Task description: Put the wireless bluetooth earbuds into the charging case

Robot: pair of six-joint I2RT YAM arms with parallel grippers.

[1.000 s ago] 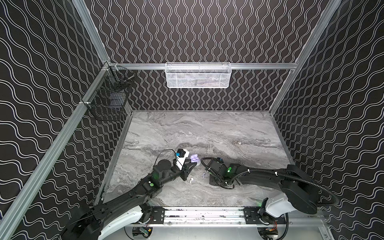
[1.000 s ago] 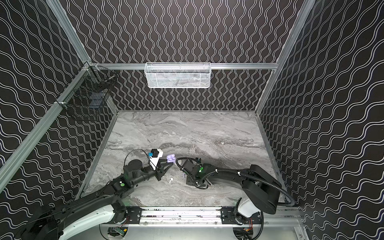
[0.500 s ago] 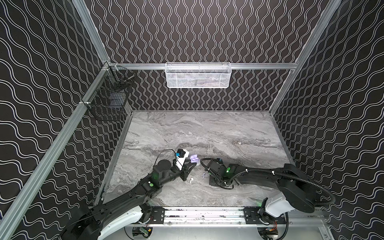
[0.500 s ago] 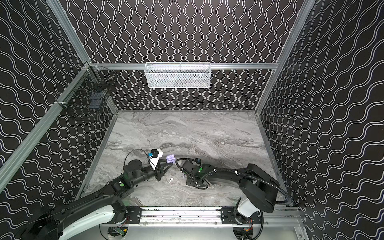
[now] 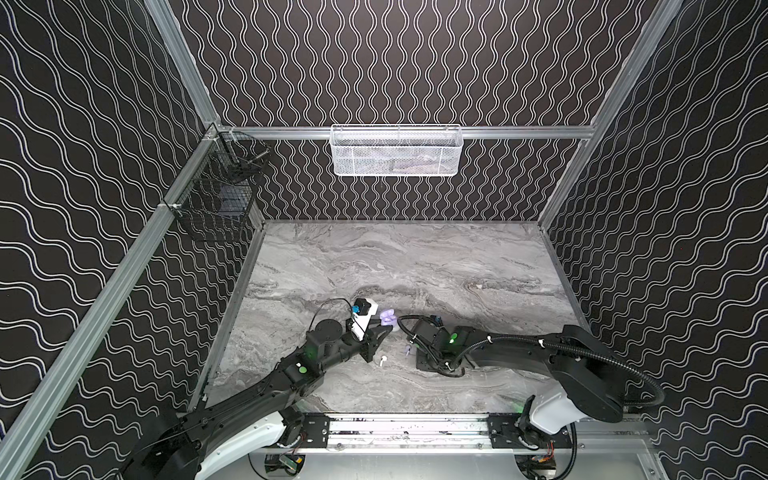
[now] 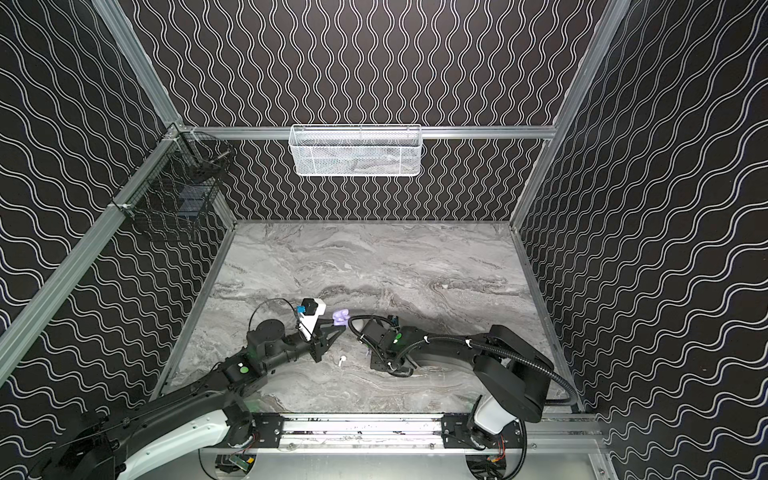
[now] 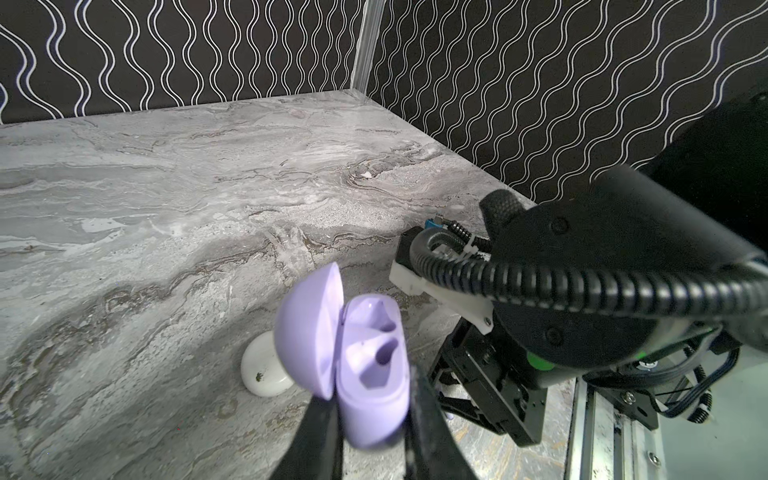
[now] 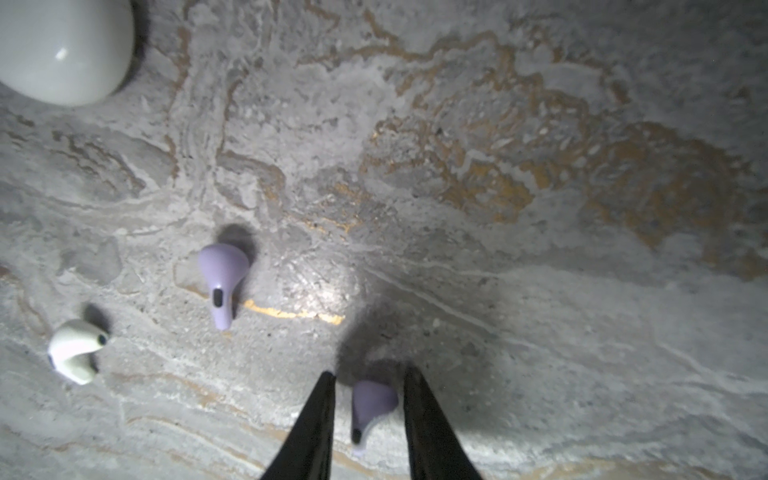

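My left gripper point(image 7: 370, 399) is shut on the lilac charging case point(image 7: 370, 374), held above the table with its lid open and both sockets empty; the case point(image 5: 388, 318) shows in both top views. In the right wrist view my right gripper point(image 8: 369, 371) points down at the table. Its narrowly open jaws straddle a lilac earbud point(image 8: 372, 401) that lies on the marble, with a gap on at least one side. A second lilac earbud point(image 8: 222, 282) and a white earbud point(image 8: 75, 349) lie nearby. In a top view the white earbud point(image 6: 341, 360) lies between the arms.
A closed white case point(image 7: 264, 370) sits on the table just behind the lilac one. A white mesh basket point(image 5: 397, 151) hangs on the back wall and a black wire basket point(image 5: 216, 199) on the left wall. The metal rail point(image 5: 407, 428) runs along the front.
The right arm has shifted very slightly. The left arm and the lilac case have stayed in place.
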